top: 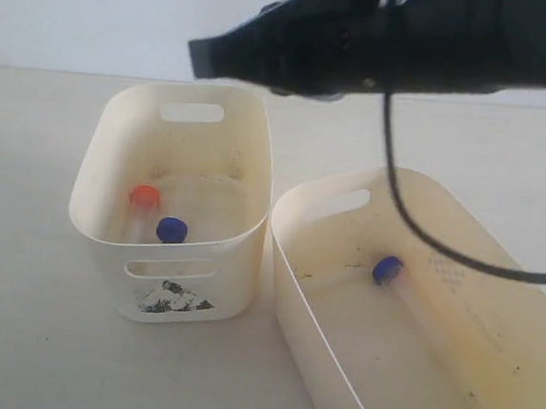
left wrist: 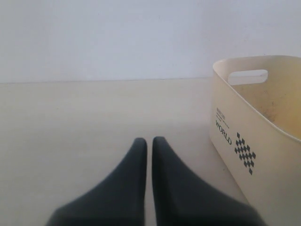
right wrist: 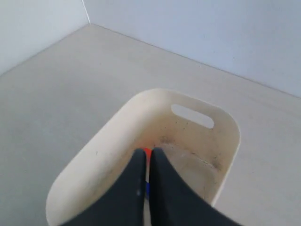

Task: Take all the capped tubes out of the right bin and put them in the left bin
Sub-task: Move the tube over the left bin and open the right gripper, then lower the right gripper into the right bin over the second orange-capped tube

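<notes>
The left bin, with its torn black-and-white sticker, holds an orange-capped tube and a blue-capped tube. In the right bin lies one blue-capped tube near the far wall. No fourth tube shows. My right gripper hangs high over the left bin's far rim, blurred. In the right wrist view the right gripper is shut above the left bin, and slivers of the orange cap and blue cap show past its fingers, down in the bin. My left gripper is shut, well above the table.
A black cable droops from the right arm across the right bin. In the left wrist view a cream tub with a black WORLD print and checker mark stands beside the left gripper; which bin it is I cannot tell.
</notes>
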Controlling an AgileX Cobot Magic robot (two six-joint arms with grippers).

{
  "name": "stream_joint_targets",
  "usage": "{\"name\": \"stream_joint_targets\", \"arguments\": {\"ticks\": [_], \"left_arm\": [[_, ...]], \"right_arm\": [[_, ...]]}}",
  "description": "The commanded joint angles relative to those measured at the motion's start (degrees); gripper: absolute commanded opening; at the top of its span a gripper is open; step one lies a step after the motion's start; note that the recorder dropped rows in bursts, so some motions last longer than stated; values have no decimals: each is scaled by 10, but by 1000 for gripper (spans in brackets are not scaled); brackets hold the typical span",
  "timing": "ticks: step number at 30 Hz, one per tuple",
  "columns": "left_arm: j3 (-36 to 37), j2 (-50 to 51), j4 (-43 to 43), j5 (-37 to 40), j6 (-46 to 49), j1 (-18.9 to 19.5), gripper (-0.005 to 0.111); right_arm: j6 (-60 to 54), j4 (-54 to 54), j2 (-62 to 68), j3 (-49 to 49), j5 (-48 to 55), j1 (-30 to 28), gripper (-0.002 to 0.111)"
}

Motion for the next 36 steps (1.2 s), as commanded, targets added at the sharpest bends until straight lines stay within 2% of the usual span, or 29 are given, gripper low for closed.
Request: {"name": "stream_joint_targets", "arguments": {"ticks": [1, 7, 13, 15, 20, 25, 30, 33, 36], "left_arm": [[-2, -2, 1, -3, -5, 1, 4], [-2, -2, 1, -3, -5, 1, 4], [-2, -2, 1, -3, -5, 1, 4], [-2, -2, 1, -3, -5, 1, 4], [-2, -2, 1, -3, -5, 1, 4], [-2, -2, 1, -3, -5, 1, 4], [-2, -2, 1, -3, -5, 1, 4], [-2, -2, 1, -3, -5, 1, 4], [-2, -2, 1, -3, -5, 1, 4]], "right_arm": [[-2, -50, -97, -2, 145, -42, 2], [78, -144, -178, -1, 333, -83, 2], [139, -206, -187, 23, 510, -83, 2], [140, -206, -187, 55, 508, -83, 2], [137, -188, -181, 146, 401, -83, 0], [128, -166, -95, 111, 427, -83, 0], [25, -72, 21, 27, 461, -89, 0], [-83, 66, 54, 19, 486, -164, 0], [-166, 141, 68, 19, 517, -211, 0]]}}
